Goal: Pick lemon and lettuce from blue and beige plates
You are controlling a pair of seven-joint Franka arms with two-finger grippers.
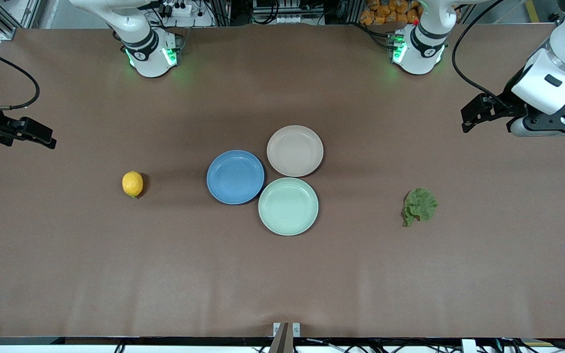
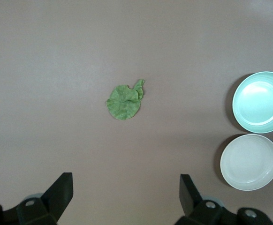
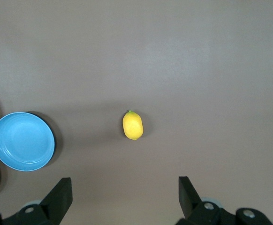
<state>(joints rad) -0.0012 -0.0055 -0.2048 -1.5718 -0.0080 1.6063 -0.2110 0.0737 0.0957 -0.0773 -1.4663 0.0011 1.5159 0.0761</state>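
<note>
lemon: yellow oval, long axis 12–6 o'clock, bare surface toward right arm's end | lettuce: crumpled green leaf, left arm's end | plates: blue, beige, green, bare | left gripper, right gripper: fingers spread, holding nothing

The front view looks down from high across the table, facing both arm bases along its top edge, and takes in the whole surface. Each wrist view looks straight down from well above. The left wrist view shares the lettuce, green plate and beige plate with it; the right shares the lemon and blue plate.
</note>
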